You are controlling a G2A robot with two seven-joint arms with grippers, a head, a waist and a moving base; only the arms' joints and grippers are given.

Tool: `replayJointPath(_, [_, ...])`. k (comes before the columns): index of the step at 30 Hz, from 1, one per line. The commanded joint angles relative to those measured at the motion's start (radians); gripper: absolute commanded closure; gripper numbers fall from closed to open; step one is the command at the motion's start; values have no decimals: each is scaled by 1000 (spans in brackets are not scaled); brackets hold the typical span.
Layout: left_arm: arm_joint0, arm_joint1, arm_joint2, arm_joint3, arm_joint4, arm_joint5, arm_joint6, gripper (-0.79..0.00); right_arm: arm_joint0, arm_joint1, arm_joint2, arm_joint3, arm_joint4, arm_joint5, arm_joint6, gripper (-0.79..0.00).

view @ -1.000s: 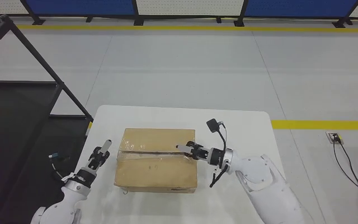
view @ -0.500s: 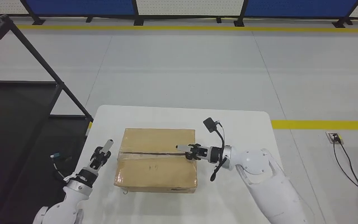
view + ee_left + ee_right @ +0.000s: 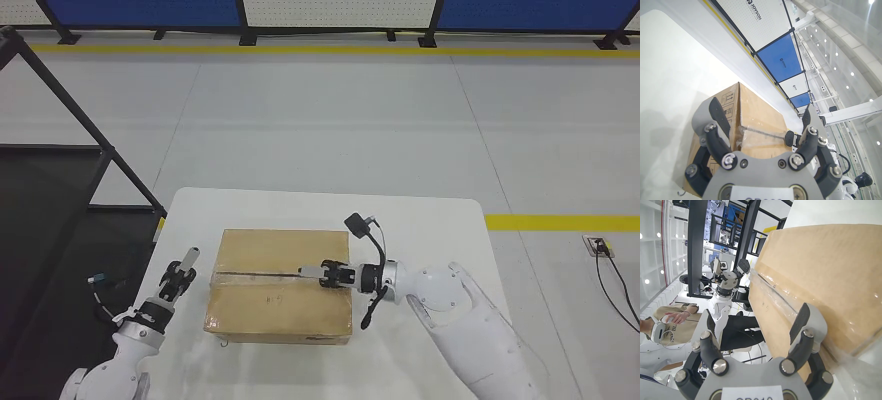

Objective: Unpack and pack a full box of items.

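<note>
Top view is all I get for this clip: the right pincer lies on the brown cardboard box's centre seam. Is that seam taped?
Observer: Yes. The right wrist view shows clear glossy tape running along the seam of the brown cardboard box.
Operator: Is the right pincer open?
Observer: Open. The right pincer has one finger resting on the taped seam, with the other spread well apart from it.
Operator: And the left pincer?
Observer: The left pincer is open too, facing the box's end and apart from it, holding nothing.
</note>
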Motion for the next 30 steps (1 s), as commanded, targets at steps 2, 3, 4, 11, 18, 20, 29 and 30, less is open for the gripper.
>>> replayJointPath(2, [9, 0, -11, 0, -11, -3, 8, -785, 32, -11, -33, 33, 13, 6, -7, -785])
replayJointPath(3, [14, 0, -15, 0, -14, -5, 11, -785, 45, -15, -43, 47, 20, 7, -6, -785])
replayJointPath(4, [19, 0, -20, 0, -19, -7, 15, -785, 57, -20, -53, 62, 27, 9, -7, -785])
replayJointPath(11, [59, -1, -60, 7, -55, -23, 39, -785, 133, -54, -128, 159, 79, 4, -9, -785])
replayJointPath(18, [96, -3, -92, 14, -88, -44, 57, -785, 202, -94, -204, 244, 113, -17, -9, -785])
replayJointPath(20, [104, -3, -98, 16, -95, -49, 62, -785, 220, -107, -225, 265, 119, -25, -14, -785])
replayJointPath(29, [136, -6, -122, 17, -116, -61, 80, -785, 303, -176, -317, 379, 163, -54, -48, -785])
replayJointPath(30, [139, -6, -125, 18, -118, -63, 81, -785, 311, -185, -327, 392, 167, -57, -52, -785])
